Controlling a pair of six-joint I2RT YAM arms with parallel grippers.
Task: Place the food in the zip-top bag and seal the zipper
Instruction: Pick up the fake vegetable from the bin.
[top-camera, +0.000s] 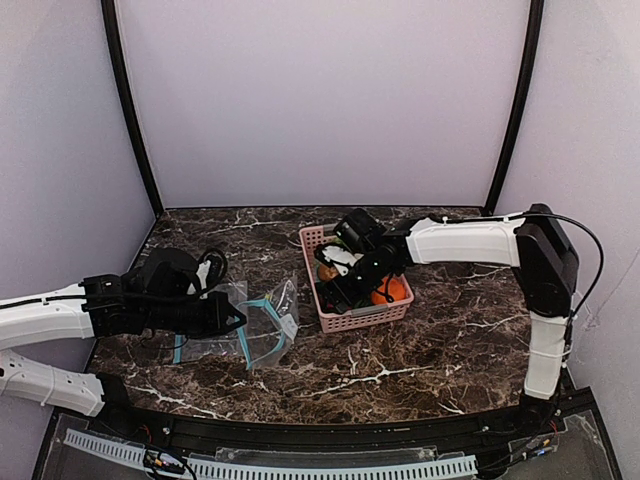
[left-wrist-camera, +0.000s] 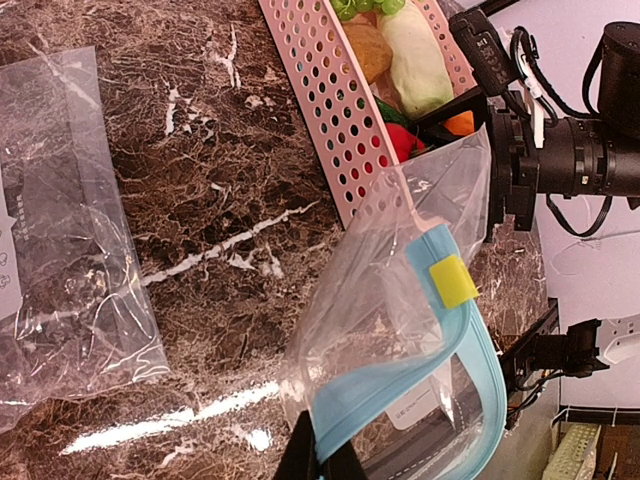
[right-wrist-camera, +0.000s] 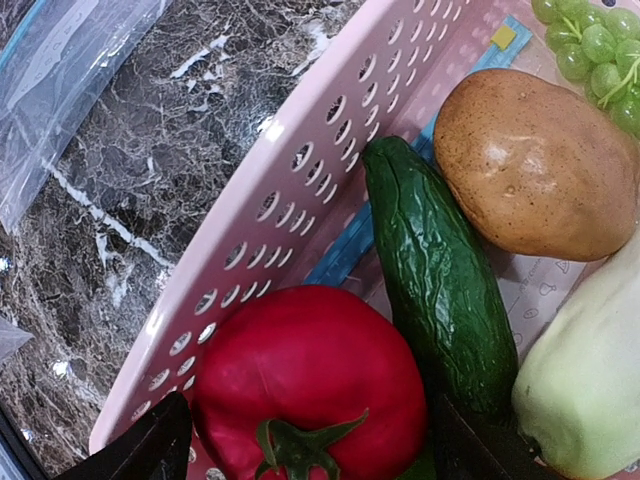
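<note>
On the marble table (top-camera: 400, 360), the pink basket (top-camera: 355, 322) holds the food (top-camera: 388, 290) beside the zip-top bag (top-camera: 268, 325). The left gripper (top-camera: 236, 321) pinches the zipper (left-wrist-camera: 385, 395), propping the mouth open; the right gripper (right-wrist-camera: 305, 455), spread, straddles the red tomato (right-wrist-camera: 310, 370) for pickup.

Bright, even light; glare on tabletop (left-wrist-camera: 170, 425)

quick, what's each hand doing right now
left hand: closed on the zip-top bag, at its blue zipper edge.
right hand: open, straddling the red tomato, no grip evident.
</note>
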